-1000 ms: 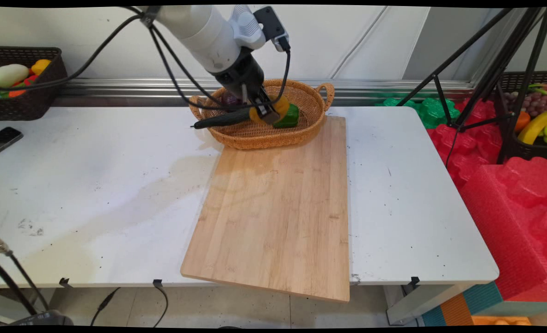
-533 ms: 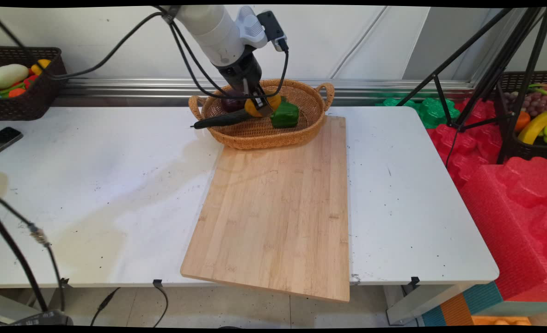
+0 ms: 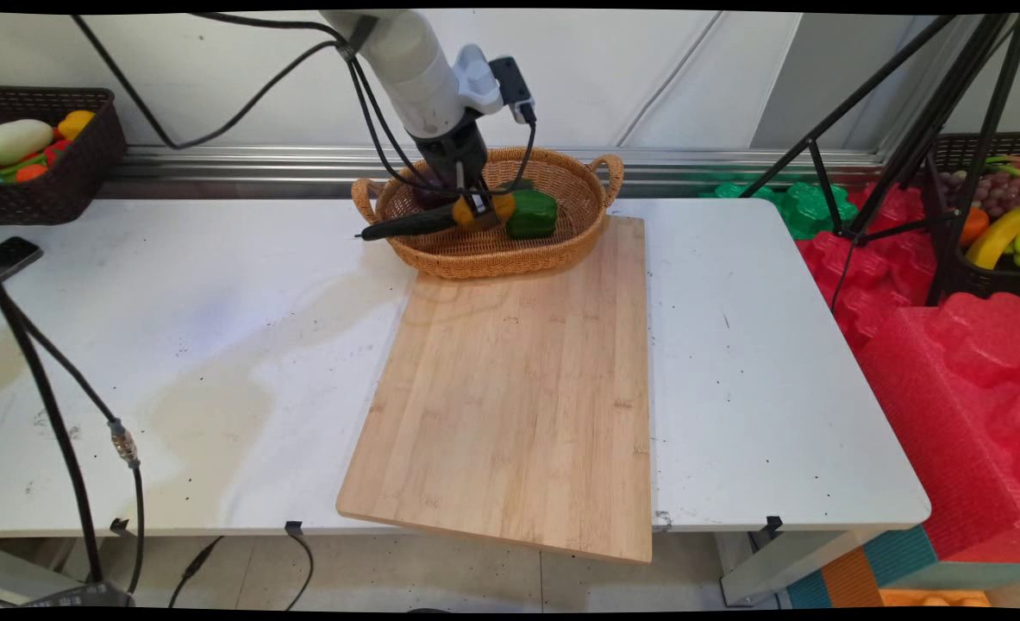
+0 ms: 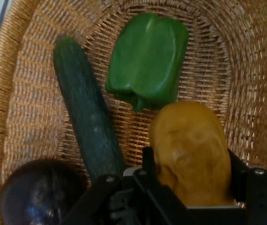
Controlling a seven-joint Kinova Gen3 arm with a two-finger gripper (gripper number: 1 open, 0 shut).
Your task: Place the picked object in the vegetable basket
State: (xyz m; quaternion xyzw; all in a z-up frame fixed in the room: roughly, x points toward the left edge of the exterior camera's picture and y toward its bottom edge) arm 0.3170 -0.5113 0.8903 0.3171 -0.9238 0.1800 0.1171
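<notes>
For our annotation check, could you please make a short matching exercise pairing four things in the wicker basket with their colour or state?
Things:
1. cucumber
2. pepper
3. potato
4. eggplant

Descriptions:
A. bright green, blocky
B. yellow-brown, between the fingers of the gripper
C. dark purple, round
D. dark green, long, one end over the rim of the basket

Pairs: 1-D, 2-A, 3-B, 4-C

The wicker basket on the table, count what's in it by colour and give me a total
In the wicker basket:
Green: 2, a cucumber and a bell pepper
Yellow-orange: 1, a potato between the jaws of the gripper
Dark purple: 1, a round vegetable, perhaps an eggplant
Total: 4
</notes>
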